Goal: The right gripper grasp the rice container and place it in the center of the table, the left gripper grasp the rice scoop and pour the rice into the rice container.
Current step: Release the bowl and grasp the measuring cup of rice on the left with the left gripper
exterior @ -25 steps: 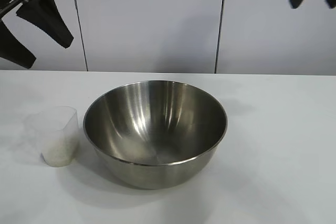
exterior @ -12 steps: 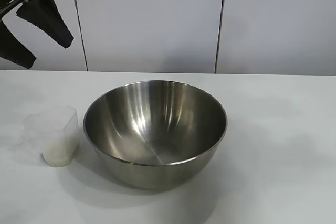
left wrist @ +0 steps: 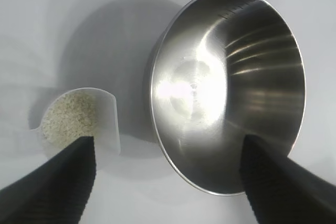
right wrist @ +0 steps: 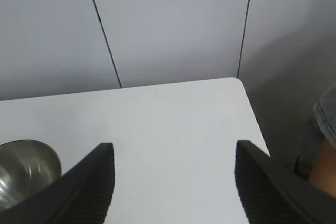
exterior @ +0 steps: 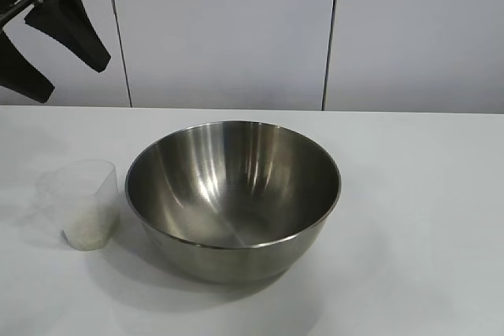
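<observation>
The rice container (exterior: 233, 194), a large steel bowl, stands empty in the middle of the white table (exterior: 425, 194). The rice scoop (exterior: 88, 204), a small clear cup holding rice (left wrist: 68, 116), stands upright just left of the bowl. My left gripper (exterior: 75, 80) hangs open and empty high above the table's left rear. In the left wrist view the open left gripper (left wrist: 167, 145) looks down on the scoop (left wrist: 100, 119) and the bowl (left wrist: 226, 87). My right gripper (right wrist: 173, 145) is open and empty, high above the table, out of the exterior view. The bowl's edge (right wrist: 26, 171) shows beside one finger.
A grey panelled wall (exterior: 228, 29) stands behind the table. The right wrist view shows the table's corner (right wrist: 236, 80) and part of a person (right wrist: 323, 145) beyond its edge.
The right gripper's fingertips, at the top right of the exterior view a second ago, have risen out of that view. The left gripper, bowl and scoop have not moved.
</observation>
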Controlling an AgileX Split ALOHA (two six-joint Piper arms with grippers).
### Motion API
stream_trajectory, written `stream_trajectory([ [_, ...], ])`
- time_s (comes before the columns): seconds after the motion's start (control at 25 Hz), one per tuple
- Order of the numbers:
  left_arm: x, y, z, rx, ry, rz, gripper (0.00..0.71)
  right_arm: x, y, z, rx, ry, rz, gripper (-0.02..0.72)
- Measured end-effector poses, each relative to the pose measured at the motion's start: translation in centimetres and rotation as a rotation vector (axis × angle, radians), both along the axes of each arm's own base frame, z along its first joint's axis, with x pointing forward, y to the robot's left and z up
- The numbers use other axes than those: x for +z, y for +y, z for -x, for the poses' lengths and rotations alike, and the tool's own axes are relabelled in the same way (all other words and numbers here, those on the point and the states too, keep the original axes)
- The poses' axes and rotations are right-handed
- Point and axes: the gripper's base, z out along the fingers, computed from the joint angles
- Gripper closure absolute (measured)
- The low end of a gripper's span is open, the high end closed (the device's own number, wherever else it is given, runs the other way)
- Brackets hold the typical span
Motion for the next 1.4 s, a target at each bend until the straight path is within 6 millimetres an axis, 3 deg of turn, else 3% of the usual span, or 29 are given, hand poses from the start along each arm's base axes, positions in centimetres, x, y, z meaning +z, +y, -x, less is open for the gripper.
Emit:
stream_trajectory([
  [0.08,0.0,0.0,0.0,0.000,0.000,0.000,0.160,-2.2,0.2,1.8,-0.010,-0.025,0.014,0.252],
  [0.24,0.0,0.0,0.0,0.000,0.000,0.000,0.160,-6.4,0.2,2.9,-0.022,-0.017,0.024,0.252],
  [0.44,0.0,0.0,0.0,0.000,0.000,0.000,0.160,-11.8,0.2,1.8,-0.016,0.078,-0.018,0.252],
  [0.6,0.0,0.0,0.0,0.000,0.000,0.000,0.160,-14.3,0.3,0.5,0.040,0.139,-0.066,0.252],
  [0.92,0.0,0.0,0.0,0.000,0.000,0.000,0.160,-15.5,-0.1,0.0,0.147,0.190,-0.035,0.252],
  [1.4,0.0,0.0,0.0,0.001,-0.001,0.000,0.160,-15.6,-0.1,0.0,0.154,0.196,-0.047,0.252],
])
